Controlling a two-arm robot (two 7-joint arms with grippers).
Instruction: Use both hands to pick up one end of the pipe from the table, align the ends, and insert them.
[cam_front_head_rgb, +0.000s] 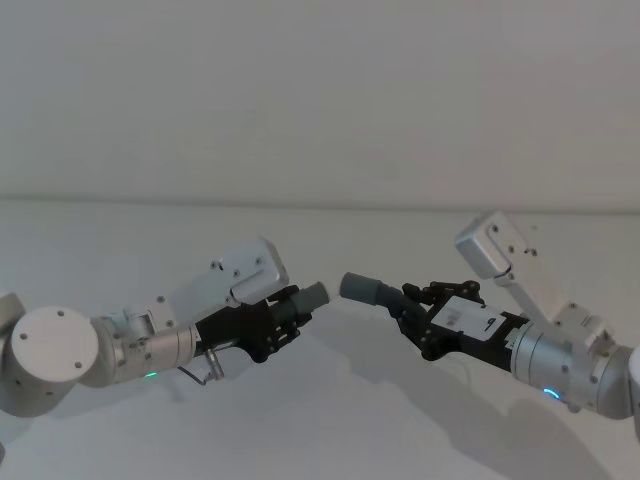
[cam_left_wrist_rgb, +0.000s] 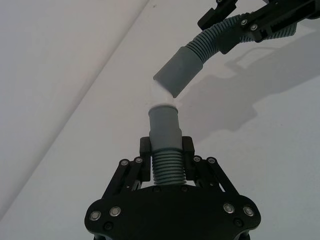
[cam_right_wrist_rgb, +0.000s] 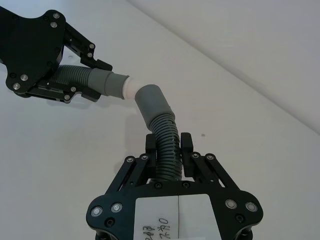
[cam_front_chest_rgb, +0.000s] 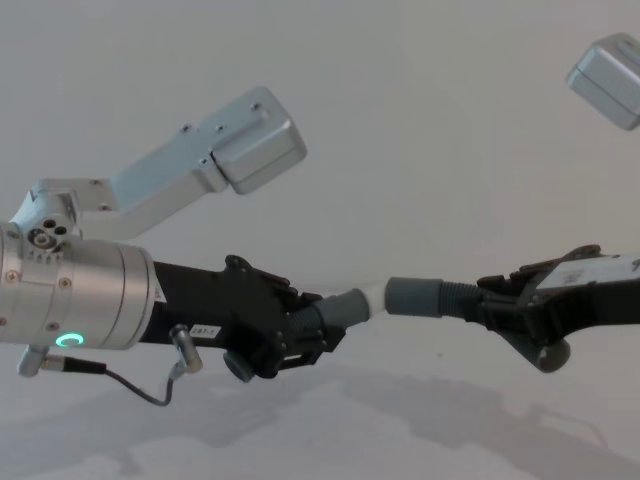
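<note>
Above the plain matte white table, both arms held their pieces of dark grey corrugated hose in the air, reaching toward each other from opposite sides.

The left black plastic two-finger gripper came in from the left, its jaws clamped narrowly on the ribbed part of one hose piece. The smooth grey cuff with a whitish tip stuck out past the fingertips, pointing right.

The right black plastic two-finger gripper came in from the right, jaws closed the same way around the ribs of the second dark grey corrugated hose piece. That piece bent beyond the fingers and ended in a wider smooth grey socket cuff, which pointed left.

In the wrist views and the chest view the whitish tip sat right at the mouth of the socket, the two cuffs meeting at an angle instead of in one straight line. Whether the tip had gone inside the socket could not be told.
</note>
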